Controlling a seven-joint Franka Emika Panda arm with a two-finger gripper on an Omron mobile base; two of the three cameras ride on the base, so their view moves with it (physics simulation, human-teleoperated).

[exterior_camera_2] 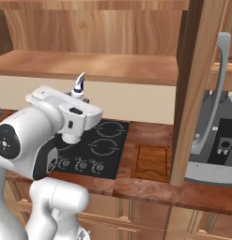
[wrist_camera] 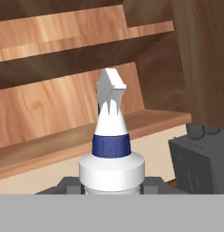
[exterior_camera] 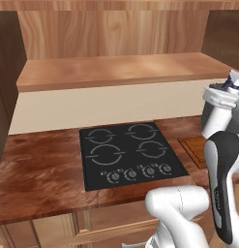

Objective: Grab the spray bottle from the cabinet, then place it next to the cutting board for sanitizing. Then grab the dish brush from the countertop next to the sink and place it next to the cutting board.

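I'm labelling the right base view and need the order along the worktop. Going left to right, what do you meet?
Robot hand holding the spray bottle → black stove top → cutting board → wooden cabinet door → grey machine.

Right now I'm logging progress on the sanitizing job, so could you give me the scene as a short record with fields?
held item: slim whitish spray bottle with white trigger head, upright in the gripper
gripper: shut on the spray bottle, raised above the counter
board: flat brown wooden cutting board, right of the black four-ring stove top
worktop: glossy reddish-brown countertop
step status: bottle not yet set beside the board
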